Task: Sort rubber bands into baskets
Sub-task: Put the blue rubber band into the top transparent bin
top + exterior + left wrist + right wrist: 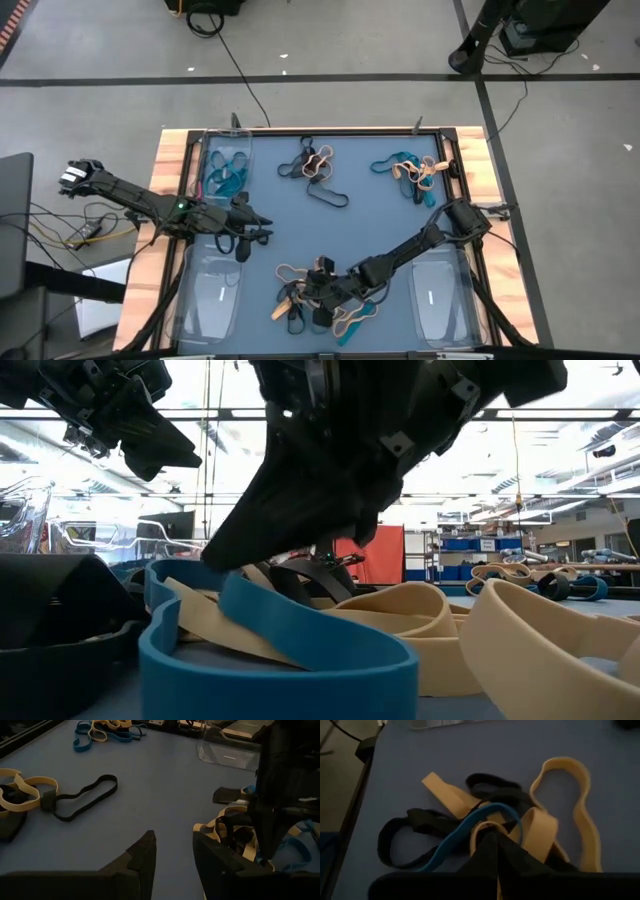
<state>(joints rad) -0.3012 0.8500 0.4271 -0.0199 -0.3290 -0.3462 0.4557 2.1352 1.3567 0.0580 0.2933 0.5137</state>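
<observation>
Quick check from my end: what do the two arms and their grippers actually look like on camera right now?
Both arms are dark, jointed links. The left arm shows a small green light near its wrist and a white patch at its base end. The right arm is plain black with boxy joints. The left gripper and the right gripper each have two black, wedge-shaped fingers. Black cables trail off beside the left arm's base.

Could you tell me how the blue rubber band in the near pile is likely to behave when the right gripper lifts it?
The blue rubber band looks thin and limp, so it will probably droop. It lies interlaced with black and tan bands, so the shut right gripper may drag neighbours along.
</observation>
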